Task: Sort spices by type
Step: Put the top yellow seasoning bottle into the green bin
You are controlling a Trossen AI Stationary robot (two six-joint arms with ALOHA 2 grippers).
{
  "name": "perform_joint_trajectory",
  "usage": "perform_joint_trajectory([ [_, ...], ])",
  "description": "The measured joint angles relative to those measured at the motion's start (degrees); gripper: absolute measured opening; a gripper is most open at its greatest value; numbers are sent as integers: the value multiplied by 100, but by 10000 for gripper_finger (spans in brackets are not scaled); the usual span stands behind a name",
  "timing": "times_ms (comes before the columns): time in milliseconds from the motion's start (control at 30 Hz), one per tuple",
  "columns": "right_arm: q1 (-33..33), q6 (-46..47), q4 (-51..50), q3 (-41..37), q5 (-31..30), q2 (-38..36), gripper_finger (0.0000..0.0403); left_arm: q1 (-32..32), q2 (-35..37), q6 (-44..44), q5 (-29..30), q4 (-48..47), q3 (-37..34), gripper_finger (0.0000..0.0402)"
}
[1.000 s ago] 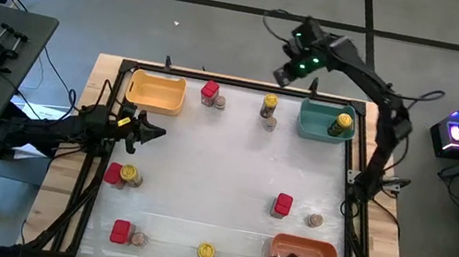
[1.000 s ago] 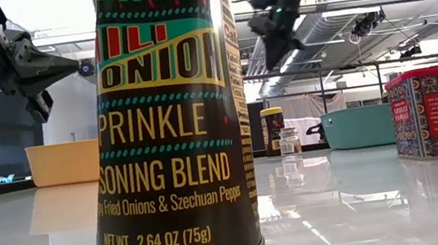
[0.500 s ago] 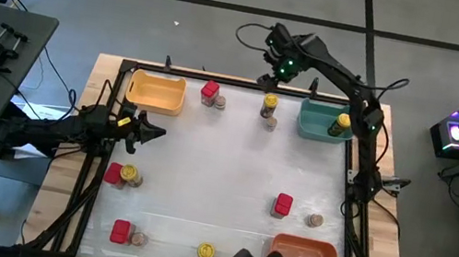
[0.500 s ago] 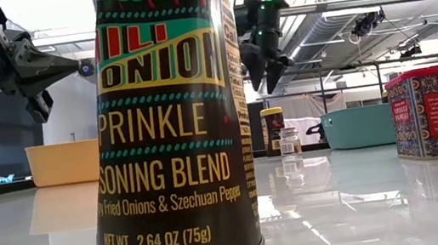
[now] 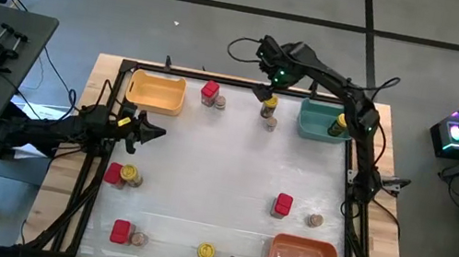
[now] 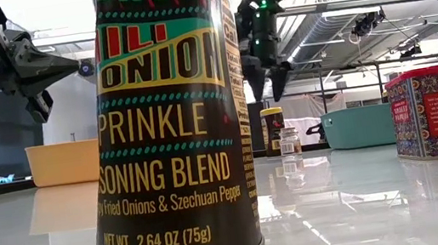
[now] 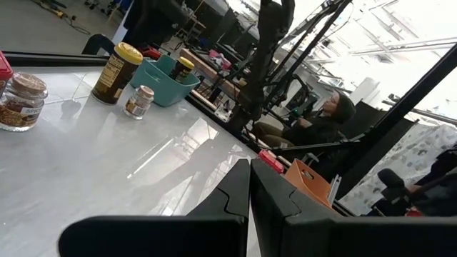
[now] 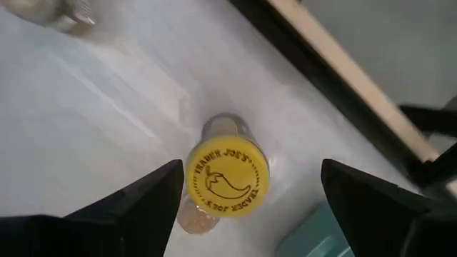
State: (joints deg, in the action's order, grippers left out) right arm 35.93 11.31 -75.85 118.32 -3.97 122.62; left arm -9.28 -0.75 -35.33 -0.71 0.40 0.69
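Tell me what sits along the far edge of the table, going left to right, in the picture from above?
Yellow plastic tray → red boxy spice tin → yellow-lidded round jar under the open right tool → teal plastic tray.

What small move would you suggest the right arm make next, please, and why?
Probably straight down. The right gripper hangs open above the yellow-lidded jar at the table's far edge, beside the teal tray, which already holds one such jar. The lid sits between the fingers, so lowering until they flank the jar, then closing, seems right. The left gripper waits shut at the left side.
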Motion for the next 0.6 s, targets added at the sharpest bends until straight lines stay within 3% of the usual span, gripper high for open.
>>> perform_joint_trajectory([
  [600, -84, 223, -161, -2, 37, 645, 328, -1, 1, -2, 0, -1, 1, 0],
])
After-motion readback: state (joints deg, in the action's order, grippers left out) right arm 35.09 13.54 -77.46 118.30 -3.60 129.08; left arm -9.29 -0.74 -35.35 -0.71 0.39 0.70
